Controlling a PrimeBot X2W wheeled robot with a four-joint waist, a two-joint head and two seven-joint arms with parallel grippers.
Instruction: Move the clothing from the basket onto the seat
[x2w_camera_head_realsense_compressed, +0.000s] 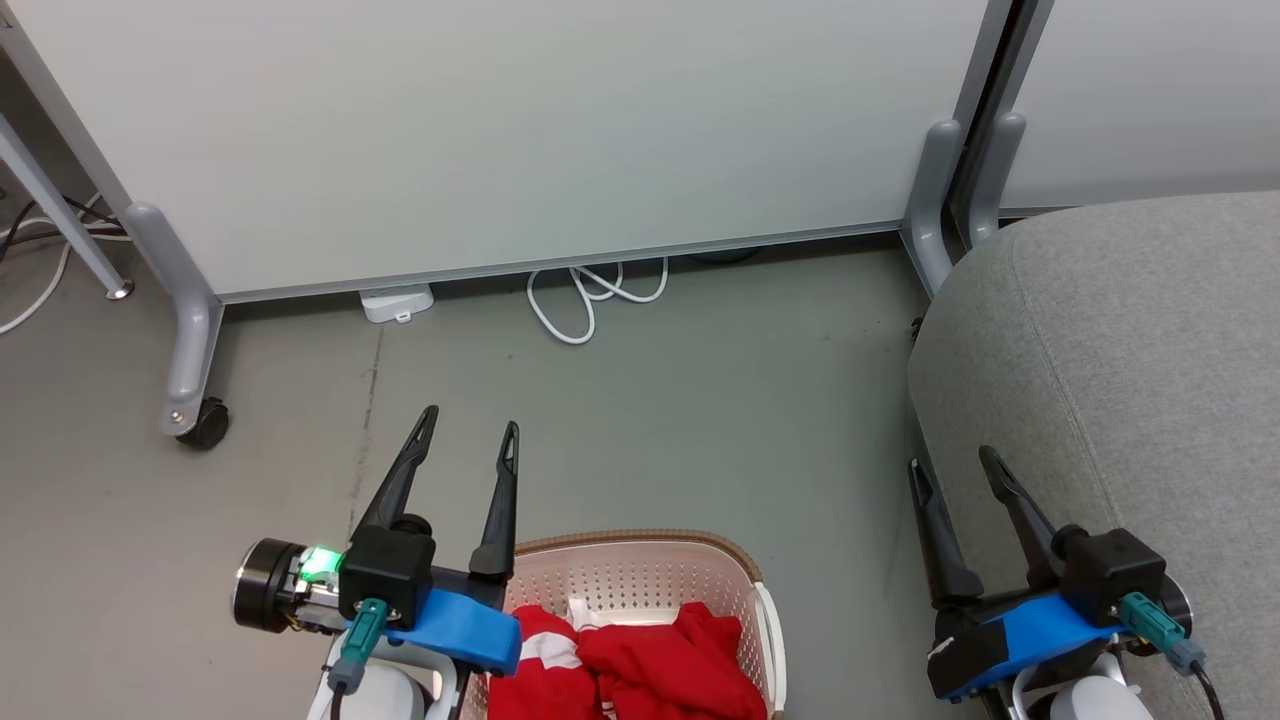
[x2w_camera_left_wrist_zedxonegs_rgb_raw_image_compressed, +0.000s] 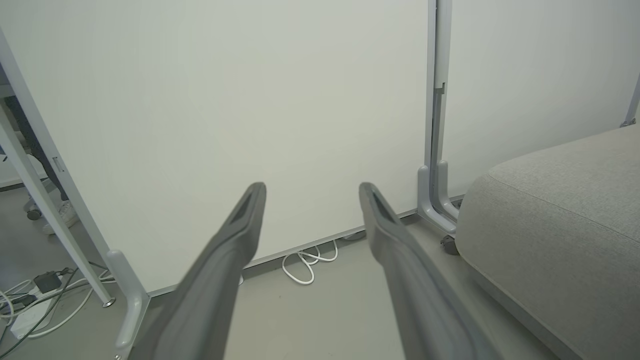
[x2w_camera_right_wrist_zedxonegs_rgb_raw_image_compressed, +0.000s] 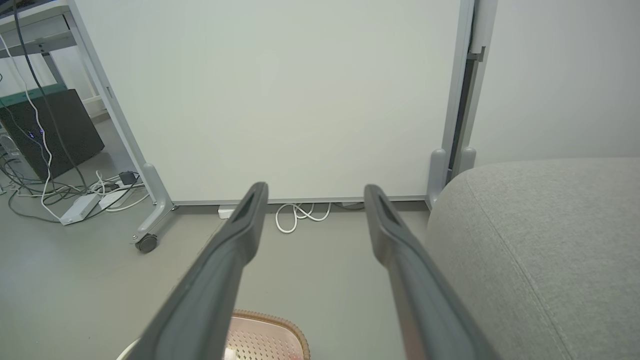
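Red clothing (x2w_camera_head_realsense_compressed: 672, 662) in basket (x2w_camera_head_realsense_compressed: 640, 541) (both cut off below)

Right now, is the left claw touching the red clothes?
Apart. The head view shows the left claw open over bare floor, while the clothes lie in the basket.

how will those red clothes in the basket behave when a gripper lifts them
Probably floppy: the red clothes lie crumpled in the basket, so they would likely sag and trail from a pinch. They look light, and the heaped pieces may snag and rise together.
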